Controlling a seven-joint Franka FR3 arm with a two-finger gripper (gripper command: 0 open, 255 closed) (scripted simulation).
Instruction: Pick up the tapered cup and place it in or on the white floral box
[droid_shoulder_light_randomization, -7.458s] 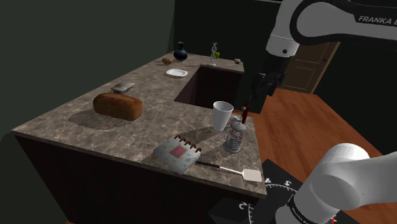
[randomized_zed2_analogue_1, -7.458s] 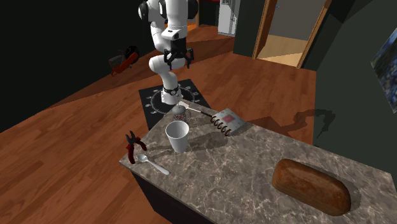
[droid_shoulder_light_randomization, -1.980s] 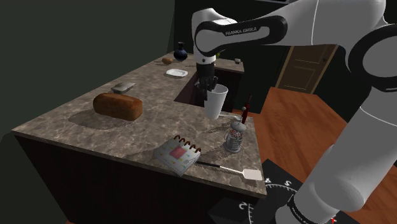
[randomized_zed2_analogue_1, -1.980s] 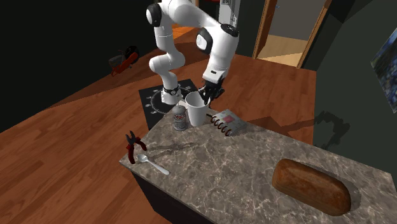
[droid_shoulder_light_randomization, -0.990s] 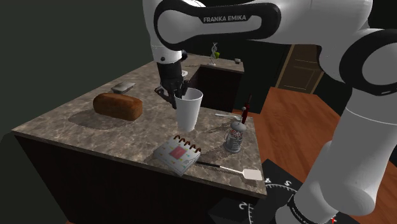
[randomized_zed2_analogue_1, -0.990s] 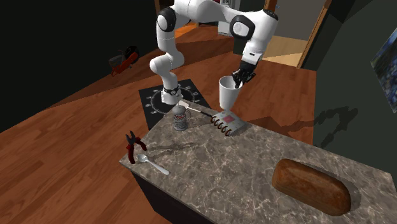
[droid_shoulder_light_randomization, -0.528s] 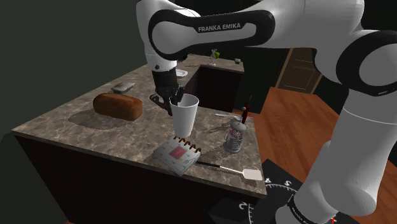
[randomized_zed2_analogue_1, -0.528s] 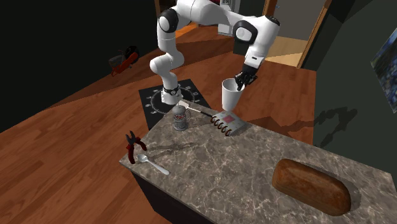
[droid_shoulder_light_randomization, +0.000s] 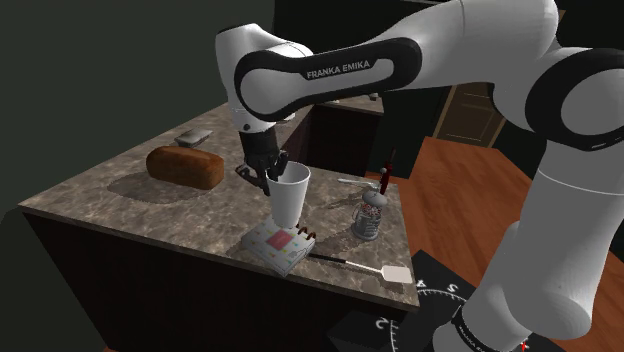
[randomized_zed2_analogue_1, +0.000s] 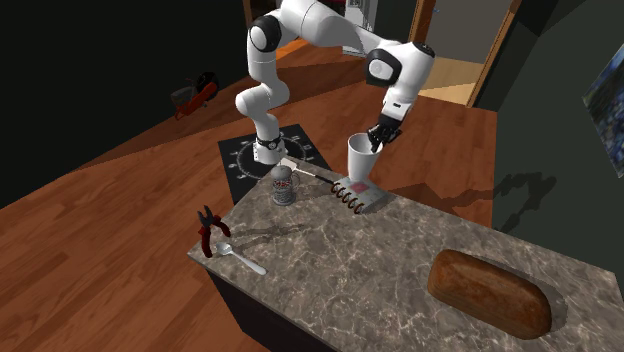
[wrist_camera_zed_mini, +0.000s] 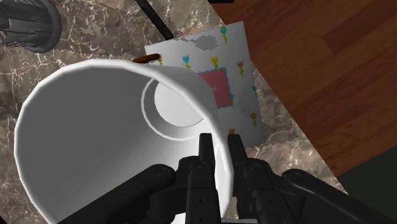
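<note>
Tapered cup (droid_shoulder_light_randomization: 290, 195): white, upright with a slight lean, at the middle of the shoulder view, hanging from my gripper over the near edge of the table (droid_shoulder_light_randomization: 120, 200).
Gripper (droid_shoulder_light_randomization: 272, 180): pinched onto the cup's rim wall, one finger inside and one outside. In the wrist view the two black fingers clasp the thin wall between them, nearly closed, with nothing else in them.
Cup base: right over the white floral box (droid_shoulder_light_randomization: 275, 245), near its spiral-bound edge. I cannot tell whether it is touching the box or just above it.
Box: flat on the table, flower print with a pink square in the middle. The wrist view shows it lying beyond the cup's mouth.
Neighbours: a glass jar (droid_shoulder_light_randomization: 370, 215) just to the right of the box in the shoulder view, a spatula (droid_shoulder_light_randomization: 370, 268) below it, a bread loaf (droid_shoulder_light_randomization: 185, 167) well apart at centre left.
Step in hand: I judge this to be the placing, with the carry done and the cup lined up over the box.
Next move: ease straight down until the base sits flat, then open the fingers and lift clear without tipping the rim. The lean could let it topple.
</note>
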